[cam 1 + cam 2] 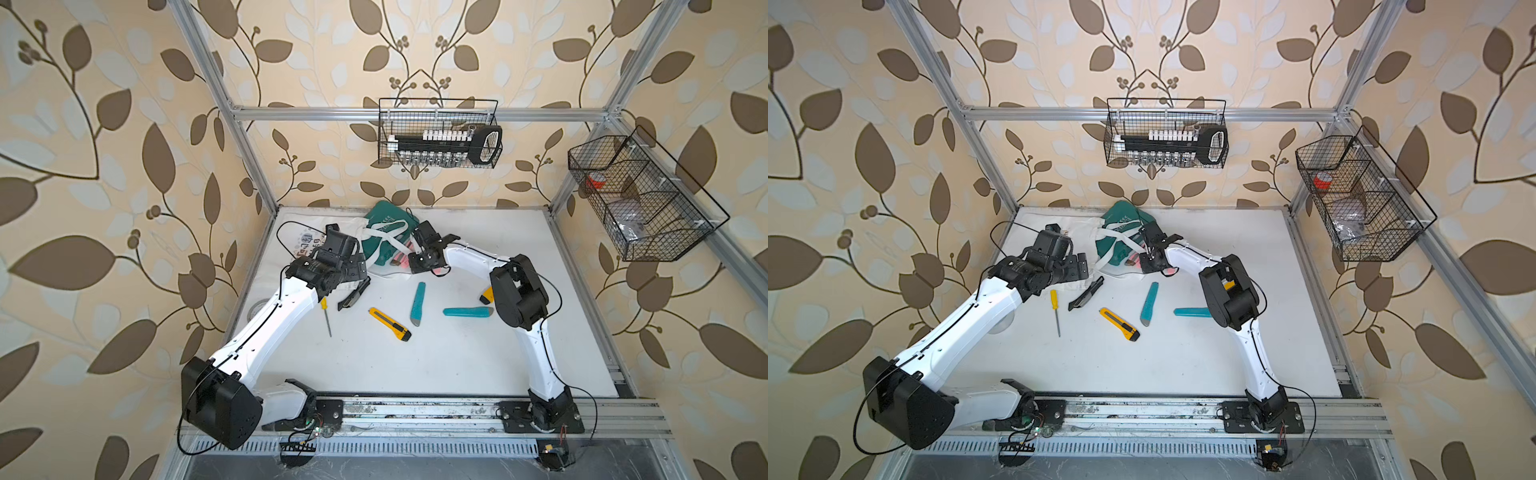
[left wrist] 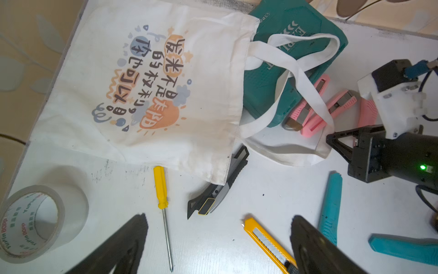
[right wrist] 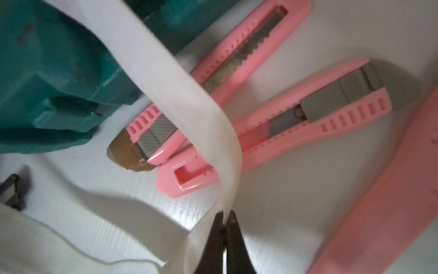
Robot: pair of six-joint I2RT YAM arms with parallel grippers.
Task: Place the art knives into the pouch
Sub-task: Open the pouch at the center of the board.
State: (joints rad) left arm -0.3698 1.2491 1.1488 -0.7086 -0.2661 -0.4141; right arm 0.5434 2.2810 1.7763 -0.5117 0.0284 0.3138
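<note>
pouch handle (image 3: 180,78) covering two pink knives (image 3: 331,113); third pink knife (image 3: 384,189) blurred, cut off

surface (image 1: 457,365): white, kinda scuffed
pouch (image 2: 201,142): lying flat
by pouch's mouth: green case (image 2: 263,95), pink knives (image 3: 350,111)
near pouch: screwdriver (image 2: 161,187), black knife (image 2: 220,189), tape roll (image 2: 14,218), yellow knife (image 2: 267,244), teal knives (image 2: 330,204)

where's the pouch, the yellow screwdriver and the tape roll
pouch (image 2: 147,90): left wrist view, on its printed cloth face
yellow screwdriver (image 2: 160,187): left wrist view, on the handle
tape roll (image 2: 73,213): left wrist view, on its outer wall
</note>
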